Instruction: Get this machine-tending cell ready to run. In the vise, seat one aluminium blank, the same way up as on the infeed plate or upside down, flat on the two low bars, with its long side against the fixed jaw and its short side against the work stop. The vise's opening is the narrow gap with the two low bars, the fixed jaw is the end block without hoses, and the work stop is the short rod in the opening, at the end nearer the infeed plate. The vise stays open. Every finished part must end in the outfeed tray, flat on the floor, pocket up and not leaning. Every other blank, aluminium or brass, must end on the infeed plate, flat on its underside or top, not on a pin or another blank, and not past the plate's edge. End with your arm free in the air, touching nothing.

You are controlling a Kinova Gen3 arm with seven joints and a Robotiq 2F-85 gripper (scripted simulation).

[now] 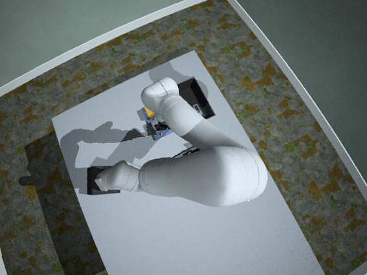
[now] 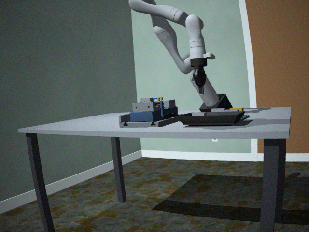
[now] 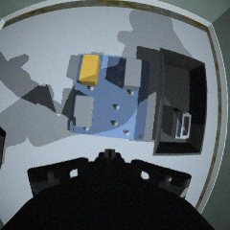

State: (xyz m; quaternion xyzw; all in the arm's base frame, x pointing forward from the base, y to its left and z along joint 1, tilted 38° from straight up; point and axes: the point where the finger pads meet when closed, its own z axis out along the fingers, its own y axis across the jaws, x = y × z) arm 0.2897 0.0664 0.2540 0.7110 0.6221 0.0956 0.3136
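Observation:
In the wrist view the blue infeed plate lies below me. It carries a brass blank and two grey aluminium blanks. Next to it is the dark outfeed tray, with a grey finished part near its wall; I cannot tell whether the part lies flat. My gripper is shut and empty. It hangs high above the tray and plate in the side view. The vise stands to the left of the tray, and its opening is hard to see.
From above, my arm hides most of the vise and part of the infeed plate. The arm's base stands at the table's left edge. Several small pins stick up from the infeed plate.

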